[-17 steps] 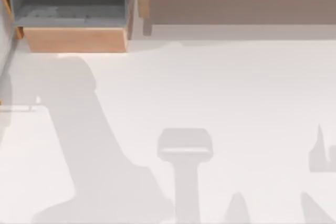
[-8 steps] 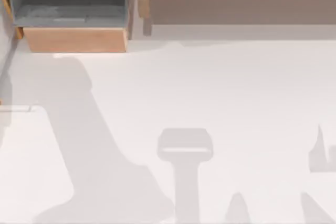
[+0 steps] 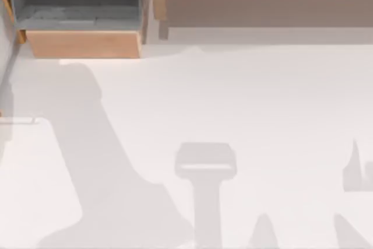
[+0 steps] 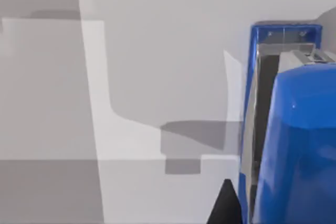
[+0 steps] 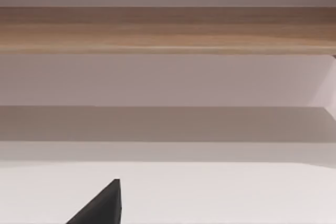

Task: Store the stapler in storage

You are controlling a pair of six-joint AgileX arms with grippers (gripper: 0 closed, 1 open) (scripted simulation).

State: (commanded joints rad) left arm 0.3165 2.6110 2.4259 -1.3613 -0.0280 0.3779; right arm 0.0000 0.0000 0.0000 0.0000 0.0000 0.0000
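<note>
Filling left hand point(image 4: 231, 203) close-up, stapler point(image 4: 294, 145) beside fingertip

Left gripper: one dark fingertip point(image 4: 227, 205) visible in left wrist view, just beside stapler point(image 4: 294, 145); contact with it not confirmable, finger spacing not determinable. Right gripper: one dark fingertip point(image 5: 102, 205) visible in right wrist view, above table point(image 5: 220, 192), nothing between or against it. Arm pose not determinable for either side.

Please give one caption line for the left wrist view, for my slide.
Left wrist view: the blue stapler, close to the camera, above the white table, one dark fingertip beside it.
</note>
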